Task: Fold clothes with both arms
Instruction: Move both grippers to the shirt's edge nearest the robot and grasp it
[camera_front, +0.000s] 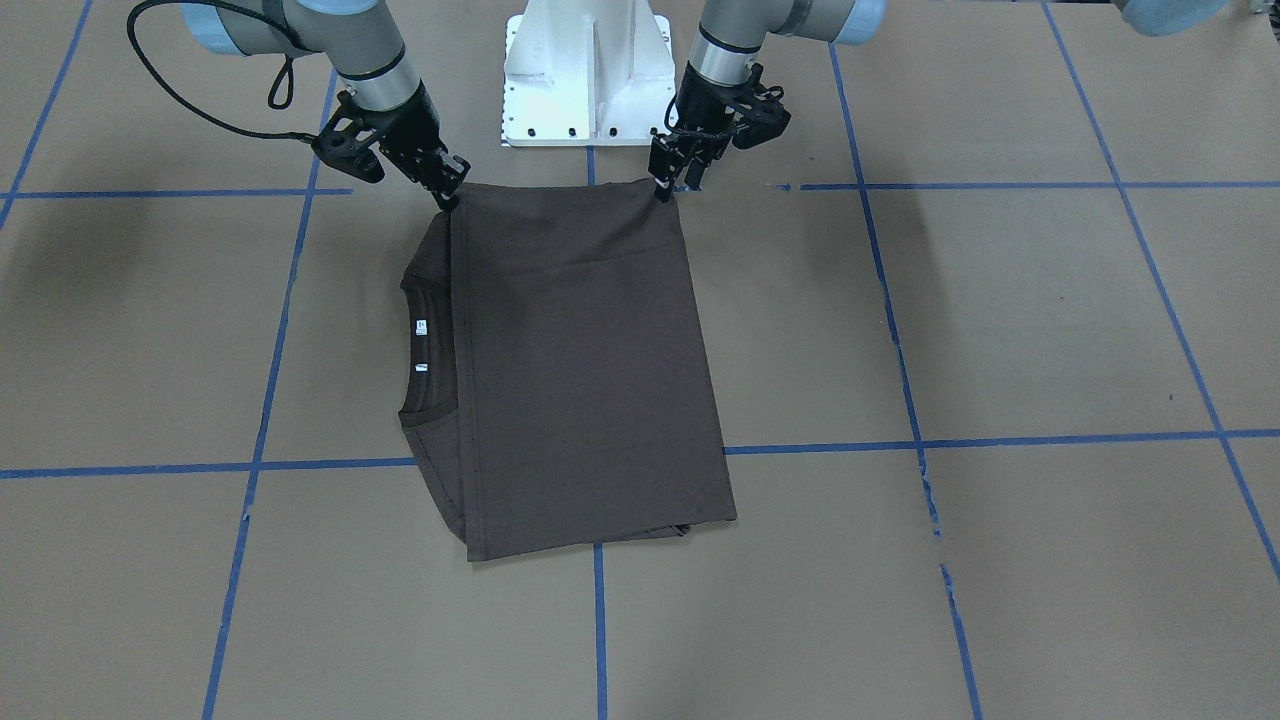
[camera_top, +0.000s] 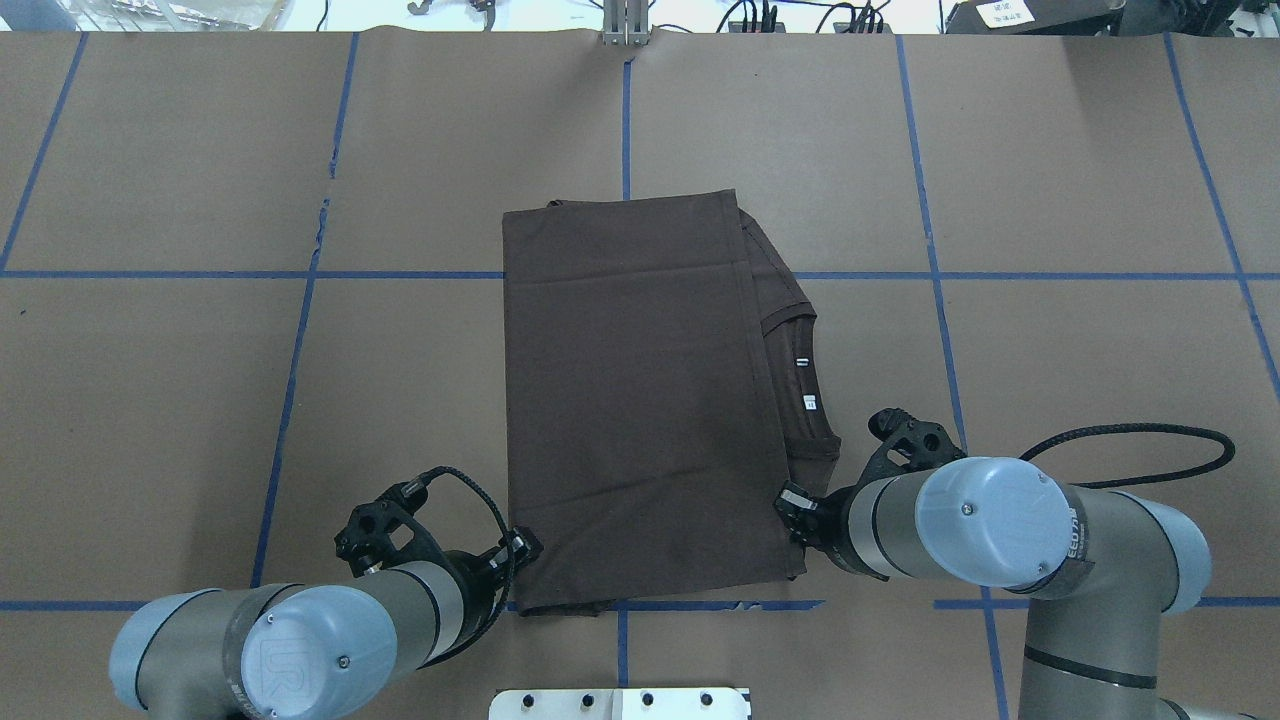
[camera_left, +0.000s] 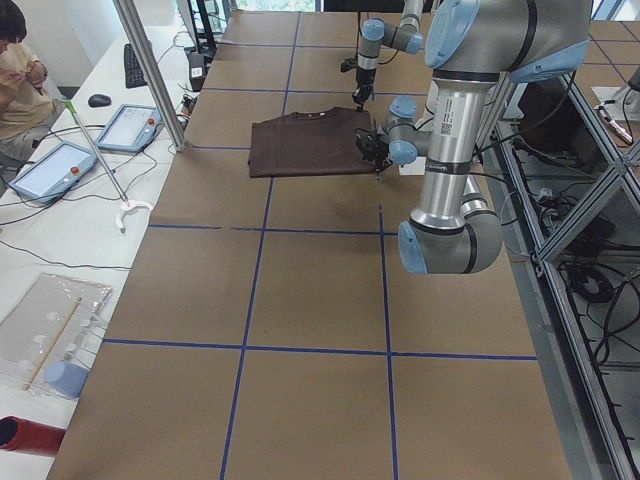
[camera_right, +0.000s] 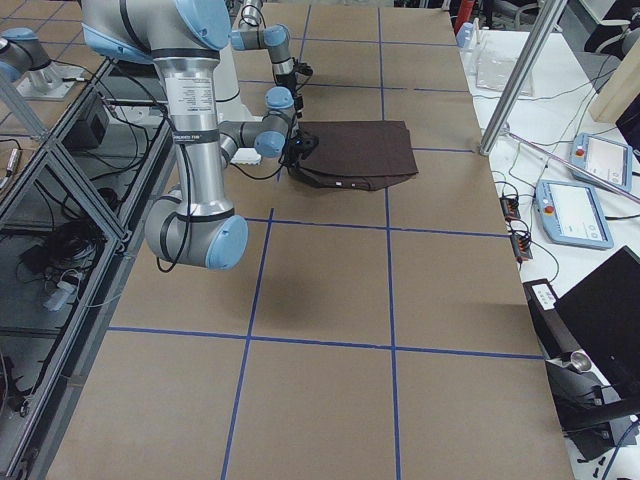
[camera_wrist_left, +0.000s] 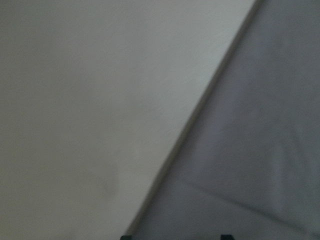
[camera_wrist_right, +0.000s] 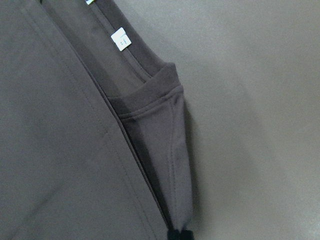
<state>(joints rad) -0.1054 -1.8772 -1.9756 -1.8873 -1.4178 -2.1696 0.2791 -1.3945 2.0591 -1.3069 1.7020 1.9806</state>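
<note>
Brown cloth, a dark T-shirt (camera_front: 590, 370), lies folded into a rectangle on the paper-covered table (camera_front: 1000, 320) and reaches away from both my grippers. My right gripper (camera_front: 447, 195) is closed on the near corner at the collar side. In its wrist view the fabric narrows into a raised fold that ends between my pressed tips. The collar (camera_front: 428, 408) with two white tags (camera_front: 421, 325) lies just beyond these jaws. My left gripper (camera_front: 663, 190) is at the other near corner. Its tips stand apart in its wrist view, and the shirt edge lies flat between them, not pinched.
</note>
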